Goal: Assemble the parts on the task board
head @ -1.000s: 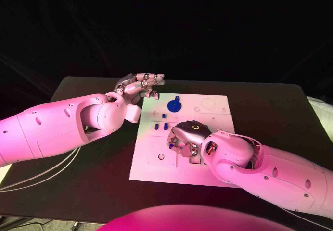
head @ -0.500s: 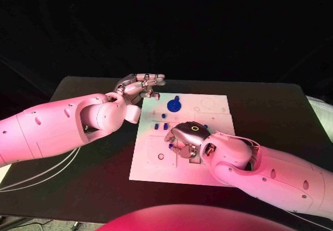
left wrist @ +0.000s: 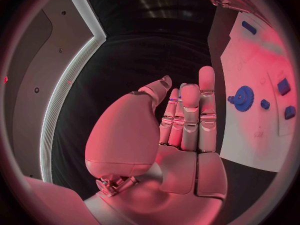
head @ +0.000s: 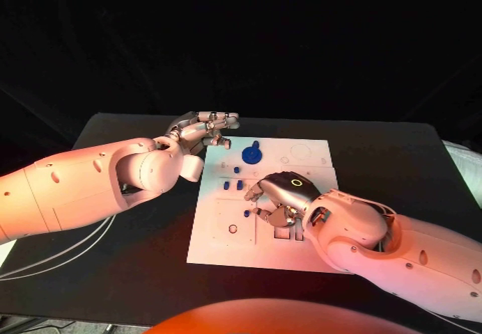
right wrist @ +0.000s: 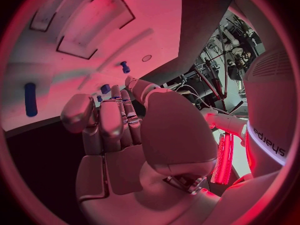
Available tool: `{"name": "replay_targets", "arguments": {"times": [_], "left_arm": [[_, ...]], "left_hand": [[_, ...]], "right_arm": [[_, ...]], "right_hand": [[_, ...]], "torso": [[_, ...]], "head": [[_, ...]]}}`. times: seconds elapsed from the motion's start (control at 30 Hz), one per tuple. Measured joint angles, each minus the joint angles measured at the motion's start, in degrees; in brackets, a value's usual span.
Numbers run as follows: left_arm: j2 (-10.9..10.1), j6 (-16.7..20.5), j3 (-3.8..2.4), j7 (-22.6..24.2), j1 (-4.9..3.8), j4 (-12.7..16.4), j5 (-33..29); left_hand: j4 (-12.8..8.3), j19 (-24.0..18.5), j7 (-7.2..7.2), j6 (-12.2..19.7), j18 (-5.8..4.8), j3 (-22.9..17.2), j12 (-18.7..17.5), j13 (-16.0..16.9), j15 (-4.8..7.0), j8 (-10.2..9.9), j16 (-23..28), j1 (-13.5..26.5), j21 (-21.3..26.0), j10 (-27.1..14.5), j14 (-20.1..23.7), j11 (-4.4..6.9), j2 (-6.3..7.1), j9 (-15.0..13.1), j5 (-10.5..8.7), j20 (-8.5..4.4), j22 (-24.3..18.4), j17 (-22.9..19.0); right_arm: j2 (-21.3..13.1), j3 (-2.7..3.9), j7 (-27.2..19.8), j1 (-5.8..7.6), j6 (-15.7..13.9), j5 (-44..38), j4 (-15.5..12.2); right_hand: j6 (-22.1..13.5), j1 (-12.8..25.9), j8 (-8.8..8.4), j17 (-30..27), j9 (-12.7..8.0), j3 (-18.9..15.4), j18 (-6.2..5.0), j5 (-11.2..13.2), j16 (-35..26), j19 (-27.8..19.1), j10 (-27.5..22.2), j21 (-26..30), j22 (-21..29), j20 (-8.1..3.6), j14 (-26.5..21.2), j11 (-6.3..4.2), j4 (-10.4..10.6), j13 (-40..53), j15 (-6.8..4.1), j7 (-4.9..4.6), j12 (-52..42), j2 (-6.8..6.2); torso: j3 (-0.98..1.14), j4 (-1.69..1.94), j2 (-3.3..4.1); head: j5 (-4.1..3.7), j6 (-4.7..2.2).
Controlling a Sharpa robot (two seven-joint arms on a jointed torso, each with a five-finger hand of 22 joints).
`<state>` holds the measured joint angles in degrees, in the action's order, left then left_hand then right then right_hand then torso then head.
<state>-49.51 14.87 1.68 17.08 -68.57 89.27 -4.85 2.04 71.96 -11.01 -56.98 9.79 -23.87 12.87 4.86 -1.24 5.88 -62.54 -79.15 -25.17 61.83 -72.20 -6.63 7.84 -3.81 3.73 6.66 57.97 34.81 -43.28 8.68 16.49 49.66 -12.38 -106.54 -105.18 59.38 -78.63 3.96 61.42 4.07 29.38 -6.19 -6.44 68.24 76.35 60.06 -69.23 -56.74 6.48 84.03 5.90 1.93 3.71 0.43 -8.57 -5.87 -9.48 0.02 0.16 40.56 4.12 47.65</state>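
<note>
- L hand (head: 206, 128): off board's far-left corner, fingers straight and together, holding nothing.
- Board (head: 226, 243): mid table; blue gear (head: 251, 152) and small blue pegs (head: 233, 185) on far half.
- R hand (head: 278, 200): over board centre, fingers curled down; can't tell if gripping. Pegs lie just left of its fingers, so R nearer.

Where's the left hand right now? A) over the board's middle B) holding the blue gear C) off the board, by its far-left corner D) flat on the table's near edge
C: the left hand hangs beside the board, past its far-left corner, holding nothing; the blue gear lies free on the board.
</note>
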Motion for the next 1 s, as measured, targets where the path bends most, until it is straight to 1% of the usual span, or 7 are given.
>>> {"name": "replay_targets", "arguments": {"times": [0.07, 0.13, 0.2, 0.3, 0.47, 0.67, 1.0], "left_arm": [[0.0, 0.0, 0.0, -0.2, 0.0, 0.0, 0.0], [0.0, 0.0, 0.0, -0.3, 0.0, -0.1, 0.0], [0.0, 0.0, 0.0, -0.3, 0.0, -0.1, 0.0], [0.0, 0.0, 0.0, -0.4, 0.0, 0.0, 0.1], [0.0, 0.0, 0.0, -0.4, 0.0, 0.2, 0.1], [0.0, 0.0, 0.0, -0.4, -0.01, 0.3, 0.2], [0.0, 0.0, 0.0, -0.4, -0.01, 0.3, 0.3]], "left_hand": [[0.0, 0.0, 0.0, 0.0, 0.0, 0.0, 0.0, 0.0, 0.0, 0.0, 0.0, 0.0, 0.0, 0.0, 0.0, 0.0, 0.0, 0.0, 0.0, 0.0, 0.0, -0.1], [0.0, 0.0, 0.0, 0.0, 0.0, 0.0, 0.0, 0.0, -0.17, 0.0, 0.0, 0.0, 0.0, 0.0, 0.2, 0.0, 0.0, 0.0, 0.0, 0.0, -0.1, -0.2], [-0.2, 0.0, -0.03, 0.0, 0.0, 0.2, 0.0, 0.0, -0.2, 0.0, 0.0, 0.0, 0.0, -0.1, 0.2, -0.14, 0.0, 0.0, 0.0, 0.0, -0.1, -0.2], [-0.2, 0.0, -0.2, 0.2, 0.0, 0.2, 0.0, 0.0, -0.2, 0.0, 0.0, 0.0, 0.0, -0.2, 0.2, -0.21, 0.0, 0.0, 0.0, 0.0, -0.1, -0.2], [-0.2, 0.0, -0.2, 0.2, 0.0, 0.2, 0.0, 0.0, -0.2, 0.0, 0.0, 0.0, 0.0, -0.2, 0.2, -0.21, 0.0, 0.0, 0.0, 0.0, -0.1, -0.2], [-0.2, 0.0, -0.2, 0.2, 0.0, 0.2, 0.0, 0.0, -0.2, 0.0, 0.0, 0.0, 0.0, -0.2, 0.2, -0.21, 0.0, 0.0, 0.0, 0.0, -0.1, -0.3], [-0.2, 0.0, -0.2, 0.2, 0.0, 0.2, 0.0, 0.0, -0.2, 0.0, 0.0, 0.0, 0.0, -0.2, 0.2, -0.21, 0.0, 0.0, 0.0, 0.0, -0.1, -0.3]], "right_arm": [[-1.4, 0.96, 0.3, 0.21, -0.1, 0.3, -1.2], [-2.6, 1.61, 0.5, 0.61, -0.1, 0.5, -2.0], [-4.1, 2.16, 0.9, 1.52, 0.0, 0.8, -2.2], [-5.7, 2.61, 1.4, 2.61, 0.3, 1.0, -1.5], [-7.4, 2.76, 2.3, 3.2, 1.2, 1.2, 0.4], [-8.0, 2.81, 3.1, 3.3, 2.5, 1.2, 1.5], [-7.2, 2.82, 3.5, 3.23, 4.1, 1.2, 3.6]], "right_hand": [[0.0, 0.6, 0.0, -0.2, 0.0, -0.3, 0.0, 0.1, 0.0, 0.0, 0.0, 0.0, 0.0, 0.0, 0.0, 0.0, -0.1, 0.0, 0.0, 0.0, 0.0, -0.57], [0.3, 0.8, 0.0, -0.3, 0.0, -1.1, 0.0, 0.6, 0.0, 0.4, -0.1, -0.1, -0.2, -0.02, 0.0, -0.13, -0.1, 0.0, 0.0, 0.29, 0.0, -0.8], [0.6, 1.1, 0.0, 0.0, 0.0, -1.8, 0.01, 0.6, 0.0, 1.0, -0.6, -0.7, -1.0, -0.22, 0.0, -0.64, 0.1, 0.0, 0.0, 0.66, -0.4, -1.07], [0.4, 1.4, 0.0, 0.4, -0.1, -3.0, 0.0, 0.6, 0.5, 1.3, -1.3, -0.9, -1.6, -0.53, 0.0, -1.26, 0.2, 0.0, -0.66, 1.22, -0.4, -1.41], [0.2, 1.1, 0.0, 0.3, -0.1, -5.5, 0.01, 0.9, 0.5, 1.6, -1.9, -0.9, -1.5, -0.84, 0.0, -1.86, 0.1, 0.0, -0.69, 1.43, -0.4, -1.97], [0.2, 0.9, 0.0, 0.1, -0.1, -7.3, 0.01, 0.9, 0.5, 1.8, -2.0, -0.9, -1.5, -1.04, 0.0, -1.96, 0.1, 0.0, -1.06, 1.82, -1.1, -2.23], [0.7, -0.6, 0.0, -0.1, -0.1, -7.8, 0.01, 0.9, 0.5, 2.0, -1.3, -0.9, -1.5, -1.24, 0.0, -2.31, 0.1, 0.0, -1.06, 2.33, -2.1, -0.8]], "torso": [[-0.03, -0.04, -0.01], [-0.03, -0.09, -0.01], [-0.07, -0.14, -0.02], [-0.09, -0.16, -0.05], [-0.14, -0.11, -0.02], [-0.06, -0.12, 0.02], [-0.07, -0.04, 0.01]], "head": [[-0.2, -0.24], [-0.44, -0.43], [-0.7, -0.63], [-1.1, -0.93], [-1.7, -1.42], [-1.78, -1.57], [-1.88, -1.66]]}}
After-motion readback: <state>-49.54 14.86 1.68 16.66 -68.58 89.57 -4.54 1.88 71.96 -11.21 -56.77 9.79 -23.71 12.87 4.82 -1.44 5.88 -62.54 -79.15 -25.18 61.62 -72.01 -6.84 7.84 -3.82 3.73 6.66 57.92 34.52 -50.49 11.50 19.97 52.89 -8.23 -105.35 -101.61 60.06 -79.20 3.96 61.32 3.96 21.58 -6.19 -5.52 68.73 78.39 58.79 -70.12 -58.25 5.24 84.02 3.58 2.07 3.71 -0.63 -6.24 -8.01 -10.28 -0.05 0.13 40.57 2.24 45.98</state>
